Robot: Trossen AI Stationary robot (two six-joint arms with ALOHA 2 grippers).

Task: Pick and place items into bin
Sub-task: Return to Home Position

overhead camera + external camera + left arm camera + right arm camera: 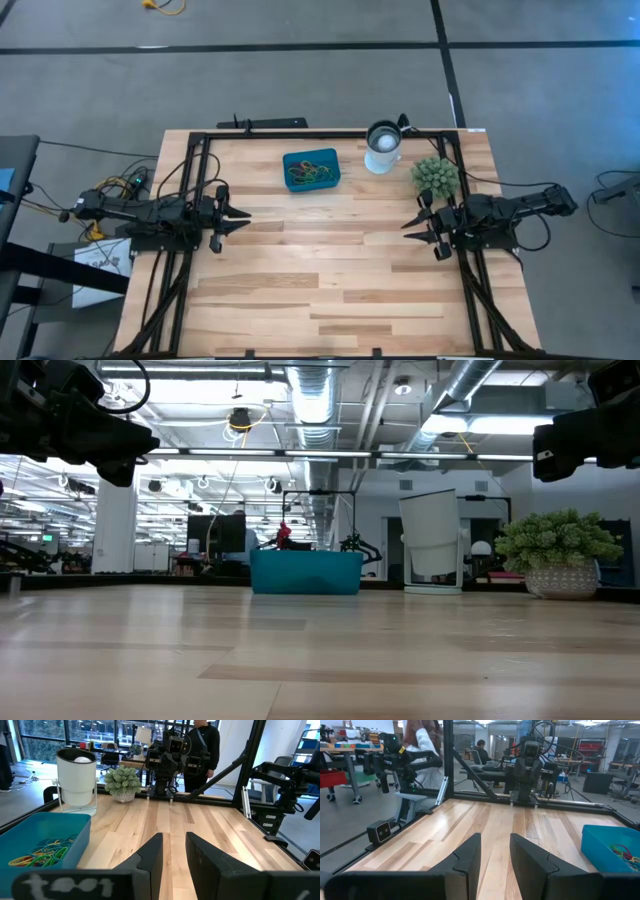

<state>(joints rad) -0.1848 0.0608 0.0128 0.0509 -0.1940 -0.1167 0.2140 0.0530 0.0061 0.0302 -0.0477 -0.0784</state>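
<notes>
At the left and right edges of the table, the two arms sit low and facing each other, well apart from everything between them. The left gripper (pixel 240 216) has its fingers a little apart with nothing between them, and so does the right gripper (pixel 412 224). This looks like the closing step, with both arms parking at rest rather than reaching. No loose loops show on the wood in any view, so the sorting seems done. The next move likely calls for little more than settling the arms clear of the frame, with no grasp to plan.

The blue bin (pixel 305 573) stands near the far edge, between the arms. The rubber bands (pixel 312 172) lie tangled inside it, green, yellow and orange among them. Just beside the bin stands a white cup (pixel 75 780), upright, with a pale round thing (pixel 82 759) sitting in its mouth. A small green plant (pixel 436 176) sits near the right gripper.
</notes>
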